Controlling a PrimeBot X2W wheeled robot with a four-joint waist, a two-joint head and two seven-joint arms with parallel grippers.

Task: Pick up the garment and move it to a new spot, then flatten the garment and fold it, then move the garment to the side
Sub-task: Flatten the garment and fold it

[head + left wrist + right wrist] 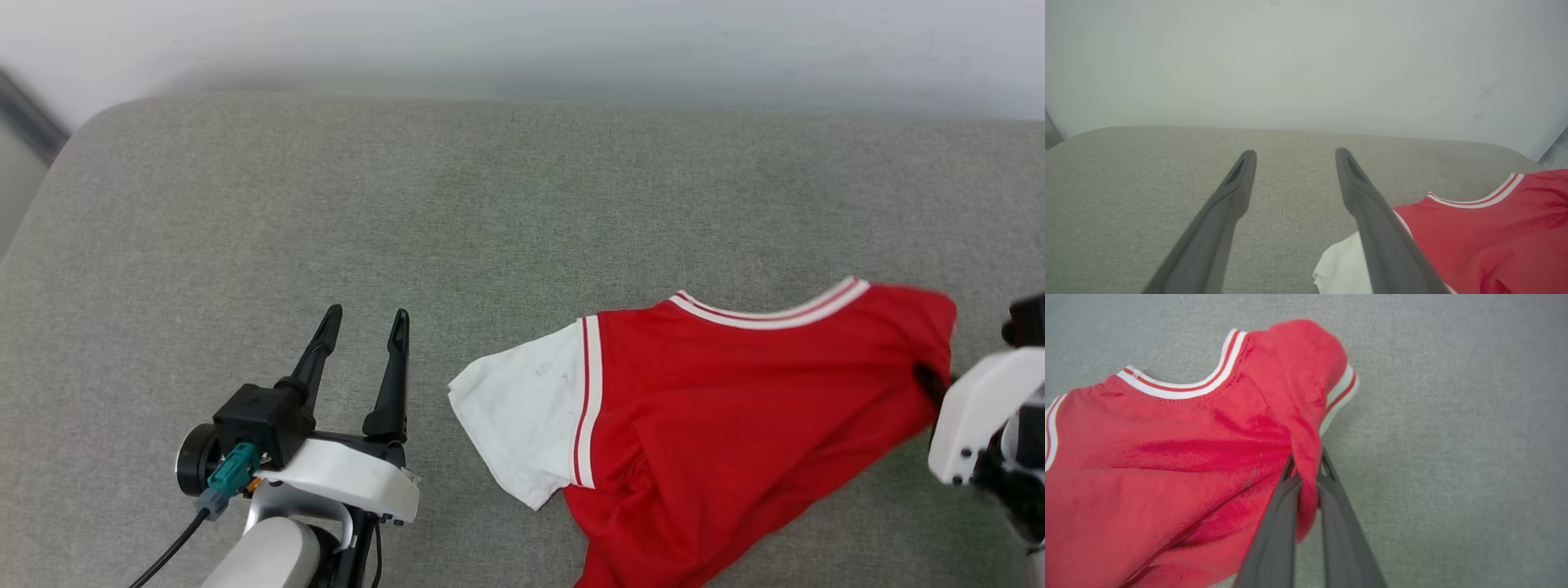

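A grey woven surface (522, 204) lay broad; a pale wall (522, 41) ran along its twelve o'clock edge; a dark strip (28, 114) stood at ten o'clock.

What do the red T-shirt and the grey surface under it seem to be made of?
The garment: thin soft knit, perhaps cotton or a blend, matte; it drapes in folds and bunches in the shut right claw, and its collar looks ribbed. The grey surface: woven, upholstery-like cloth, matte; a fine weave grain shows, and its rounded corners suggest padding, though that is uncertain.
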